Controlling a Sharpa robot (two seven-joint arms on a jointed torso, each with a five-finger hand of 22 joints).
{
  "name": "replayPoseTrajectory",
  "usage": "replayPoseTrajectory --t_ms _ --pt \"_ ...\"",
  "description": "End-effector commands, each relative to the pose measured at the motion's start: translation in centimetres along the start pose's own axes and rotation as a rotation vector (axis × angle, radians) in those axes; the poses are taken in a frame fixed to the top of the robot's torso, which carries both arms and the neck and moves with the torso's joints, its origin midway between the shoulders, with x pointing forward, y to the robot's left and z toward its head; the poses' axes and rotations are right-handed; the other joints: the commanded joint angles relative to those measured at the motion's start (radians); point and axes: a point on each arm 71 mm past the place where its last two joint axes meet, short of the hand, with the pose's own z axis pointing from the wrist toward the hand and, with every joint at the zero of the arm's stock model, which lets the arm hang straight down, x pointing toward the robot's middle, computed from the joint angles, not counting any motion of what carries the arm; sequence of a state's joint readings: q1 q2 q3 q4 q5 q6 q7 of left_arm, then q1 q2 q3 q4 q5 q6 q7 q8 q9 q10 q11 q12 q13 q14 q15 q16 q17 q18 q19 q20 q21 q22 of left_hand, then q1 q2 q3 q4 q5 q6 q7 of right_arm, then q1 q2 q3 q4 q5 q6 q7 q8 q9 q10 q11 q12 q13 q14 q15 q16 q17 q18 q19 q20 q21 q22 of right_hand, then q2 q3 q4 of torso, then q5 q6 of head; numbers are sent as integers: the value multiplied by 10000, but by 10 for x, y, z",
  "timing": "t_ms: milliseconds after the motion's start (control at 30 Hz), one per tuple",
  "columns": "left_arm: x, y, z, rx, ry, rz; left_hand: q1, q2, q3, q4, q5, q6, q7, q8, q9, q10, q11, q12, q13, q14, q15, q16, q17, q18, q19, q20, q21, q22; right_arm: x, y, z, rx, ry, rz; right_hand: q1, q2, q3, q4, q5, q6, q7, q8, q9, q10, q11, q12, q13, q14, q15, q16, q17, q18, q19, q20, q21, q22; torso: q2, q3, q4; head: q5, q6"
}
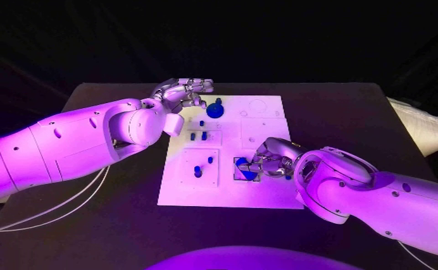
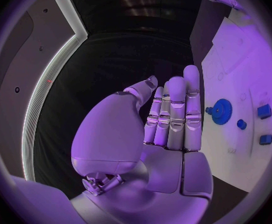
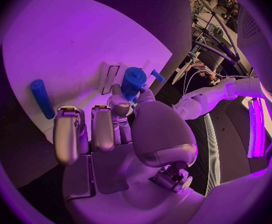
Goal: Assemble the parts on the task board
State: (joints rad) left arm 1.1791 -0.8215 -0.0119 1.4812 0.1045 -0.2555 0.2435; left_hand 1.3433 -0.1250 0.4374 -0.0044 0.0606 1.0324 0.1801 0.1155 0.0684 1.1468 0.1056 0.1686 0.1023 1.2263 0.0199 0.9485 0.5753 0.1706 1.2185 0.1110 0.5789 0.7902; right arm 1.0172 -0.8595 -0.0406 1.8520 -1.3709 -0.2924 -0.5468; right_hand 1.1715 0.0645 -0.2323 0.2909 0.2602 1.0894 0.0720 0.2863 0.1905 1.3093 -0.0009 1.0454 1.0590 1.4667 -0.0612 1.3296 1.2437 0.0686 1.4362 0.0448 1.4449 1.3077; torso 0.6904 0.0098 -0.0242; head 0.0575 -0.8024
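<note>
Black table [image 1: 109, 219], task board [image 1: 228, 194] central; left hand [image 1: 185, 93] fingers straight together, right hand [image 1: 264, 162] pinching part [image 3: 133, 79]

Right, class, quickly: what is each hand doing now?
Left hand: open, fingers straight, holding nothing.
Right hand: holding a blue part.

A black table [image 1: 365, 112] is sitting before a dark backdrop [image 1: 219, 23]; a light strip [image 2: 46, 84] is glowing along a wall.

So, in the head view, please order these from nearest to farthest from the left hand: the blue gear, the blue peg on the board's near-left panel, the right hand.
1. Blue gear: beside the left hand, far part of the task board.
2. Blue peg: near-left panel.
3. Right hand: near-right part of the board, over a blue part.
</note>
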Motion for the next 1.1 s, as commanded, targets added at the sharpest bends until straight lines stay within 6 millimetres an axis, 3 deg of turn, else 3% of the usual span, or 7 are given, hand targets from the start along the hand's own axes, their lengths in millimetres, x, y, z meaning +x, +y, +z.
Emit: replayPoseTrajectory --t_ms 33,133,267,433,533,967,1100 --pt "4 0 0 24 375 3 -44 50 -45 3 -4 -60 12 59 0 -101 -2 57 12 -85 -11 -30 -12 113 4 58 -52 -14 1 0 1 85 27 -437 -322 5 -226 8 -375 -9 38 -53 41 40 13 -67 20 496 -56 26 -10 -150 29 -3 21 455 -1 8 -12 24 -12" --pt "4 0 0 19 392 16 -59 48 -61 14 -5 -66 14 63 0 -108 0 65 12 -84 -8 -22 -5 112 5 61 -58 -18 1 2 1 9 -71 -481 -630 -29 -473 5 -818 -36 45 -64 94 8 23 -162 9 484 -49 0 -38 -142 5 3 1 427 -4 4 -8 26 -14" --pt "5 0 0 14 413 21 -82 44 -83 30 -6 -74 16 67 -1 -118 3 74 12 -89 -4 -23 -16 111 6 64 -65 -24 0 4 1 -132 -208 -608 -1249 -483 -659 32 -1310 -83 66 -84 162 -54 37 -320 -30 463 -32 -63 -103 -126 -45 17 -46 362 -6 11 -12 33 -15" --pt "4 0 -1 3 412 26 -122 36 -126 58 -7 -87 18 76 0 -134 7 92 14 -94 2 -16 -22 111 8 71 -79 -34 -1 4 0 -219 -330 -760 -1608 -968 -128 40 -1399 -115 74 -94 237 -79 51 -422 -16 455 -23 -101 -132 -119 -67 31 -69 338 -4 12 -22 36 -7" --pt "4 0 -1 -3 416 26 -128 34 -134 63 -8 -89 18 78 0 -137 8 96 14 -97 3 -20 -32 111 8 72 -82 -36 -1 4 0 -254 -330 -811 -1647 -991 -12 37 -1393 -117 75 -94 253 -78 51 -434 -5 455 -22 -102 -129 -119 -66 32 -70 340 -5 13 -15 31 -12" --pt "3 0 -1 -45 415 28 -136 33 -145 69 -7 -91 18 81 0 -140 8 101 14 -100 4 -22 -38 111 8 73 -86 -39 2 10 -4 -642 -94 -845 -1379 -586 259 -22 -1049 -41 36 -48 350 67 18 -291 213 493 -47 18 39 -141 -4 13 -13 441 3 20 -18 47 -9" --pt "4 0 0 -59 431 25 -136 33 -145 69 -7 -91 18 81 0 -140 8 101 14 -100 4 -22 -38 111 8 73 -86 -39 3 10 -4 -617 -41 -1016 148 -232 703 -710 -654 -47 16 -53 406 85 -8 -331 266 494 -71 30 66 -141 -3 -13 -11 449 -2 9 -18 30 -15"
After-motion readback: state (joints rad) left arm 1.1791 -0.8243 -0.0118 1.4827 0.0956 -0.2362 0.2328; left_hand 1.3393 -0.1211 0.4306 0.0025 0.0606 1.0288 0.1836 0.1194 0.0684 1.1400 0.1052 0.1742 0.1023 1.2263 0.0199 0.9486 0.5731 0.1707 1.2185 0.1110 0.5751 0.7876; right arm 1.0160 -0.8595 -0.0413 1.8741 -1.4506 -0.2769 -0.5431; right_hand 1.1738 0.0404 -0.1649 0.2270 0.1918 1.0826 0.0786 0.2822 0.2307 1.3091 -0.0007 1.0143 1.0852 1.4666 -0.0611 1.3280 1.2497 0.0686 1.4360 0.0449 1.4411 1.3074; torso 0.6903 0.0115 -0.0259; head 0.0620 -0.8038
